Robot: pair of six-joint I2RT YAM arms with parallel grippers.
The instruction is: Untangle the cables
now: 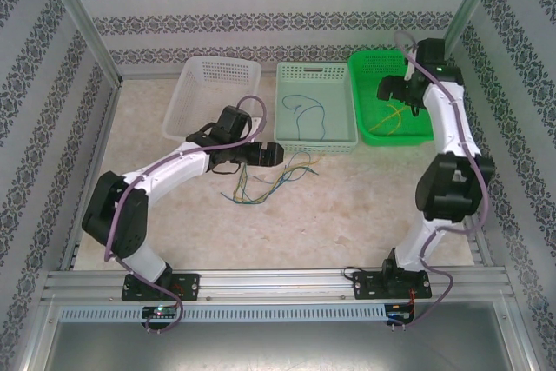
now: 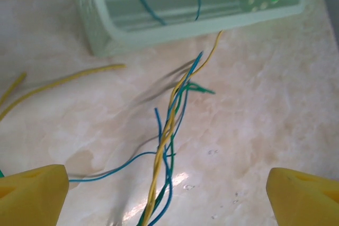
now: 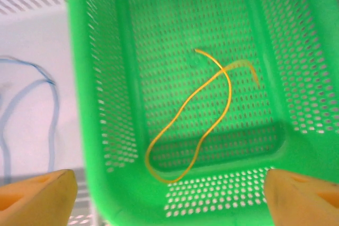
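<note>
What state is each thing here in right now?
Left gripper: open, over the tangle.
Right gripper: open, over the green basket.
Tangle: twisted together, on the table.
Yellow cable: loose in the green basket.
Blue cable: loose in the middle basket.
White basket: looks empty.

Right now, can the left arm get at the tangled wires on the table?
Probably yes. The left gripper hangs open above the tangled wires, which lie on the table beside the pale green basket; nothing sits between.

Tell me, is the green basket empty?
Not empty: a yellow wire lies looped on the floor of the green basket.
</note>
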